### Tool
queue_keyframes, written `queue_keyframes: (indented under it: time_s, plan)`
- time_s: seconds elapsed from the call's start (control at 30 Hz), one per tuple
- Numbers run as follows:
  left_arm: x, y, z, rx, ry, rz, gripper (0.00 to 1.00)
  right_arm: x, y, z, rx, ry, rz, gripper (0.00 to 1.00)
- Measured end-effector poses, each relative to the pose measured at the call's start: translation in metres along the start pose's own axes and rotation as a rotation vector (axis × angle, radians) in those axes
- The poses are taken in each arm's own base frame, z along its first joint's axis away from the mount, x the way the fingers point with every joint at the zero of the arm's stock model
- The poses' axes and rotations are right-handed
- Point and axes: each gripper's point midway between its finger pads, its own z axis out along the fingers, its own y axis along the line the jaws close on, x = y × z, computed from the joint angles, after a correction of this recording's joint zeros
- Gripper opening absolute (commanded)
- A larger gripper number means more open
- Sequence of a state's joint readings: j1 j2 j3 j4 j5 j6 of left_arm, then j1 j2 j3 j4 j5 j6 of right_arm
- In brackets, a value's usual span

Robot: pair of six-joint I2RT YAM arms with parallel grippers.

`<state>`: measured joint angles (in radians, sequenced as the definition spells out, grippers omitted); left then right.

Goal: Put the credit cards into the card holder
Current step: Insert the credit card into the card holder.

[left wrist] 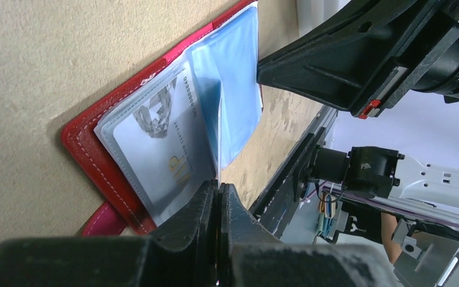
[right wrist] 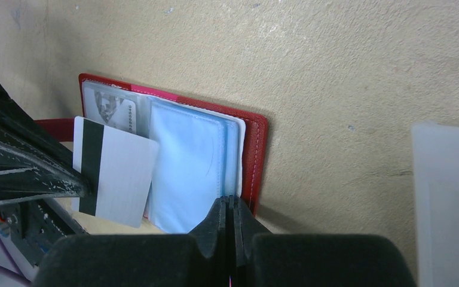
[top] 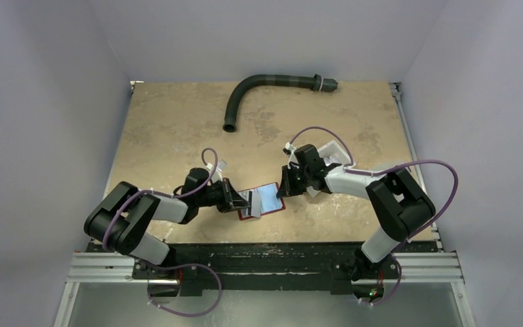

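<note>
The dark-red card holder (top: 265,198) (left wrist: 83,149) (right wrist: 256,155) lies open on the table between the arms, its clear sleeves showing. A grey printed credit card (left wrist: 155,143) (right wrist: 110,110) sits inside a left sleeve. My left gripper (top: 244,202) (left wrist: 220,186) is shut on a white credit card (right wrist: 119,176) with a black stripe, held over the holder's left half; it shows only edge-on in the left wrist view. My right gripper (top: 284,187) (right wrist: 232,200) is shut on the edge of a pale-blue sleeve (left wrist: 233,78) (right wrist: 185,167), which stands lifted.
A dark curved hose (top: 259,85) lies at the back of the table. A white plastic bin (top: 334,155) (right wrist: 448,197) stands just behind my right wrist. The table's near edge and black rail (top: 265,255) run close below the holder.
</note>
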<state>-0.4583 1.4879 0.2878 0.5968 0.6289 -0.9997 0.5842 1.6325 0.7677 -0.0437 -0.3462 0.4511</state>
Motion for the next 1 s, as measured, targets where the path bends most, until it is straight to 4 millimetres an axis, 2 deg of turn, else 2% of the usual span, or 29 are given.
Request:
queue_keyframes:
  time_s: [0.67,1.0]
  plan:
    - [-0.014,-0.003,0.015,0.065,-0.047,-0.052,0.0,0.0,0.002,0.001,-0.005,-0.001,-0.005,0.0]
    - [-0.017,0.0,0.013,0.064,-0.101,-0.087,0.0,0.0,0.003,0.001,-0.009,-0.005,-0.008,0.0]
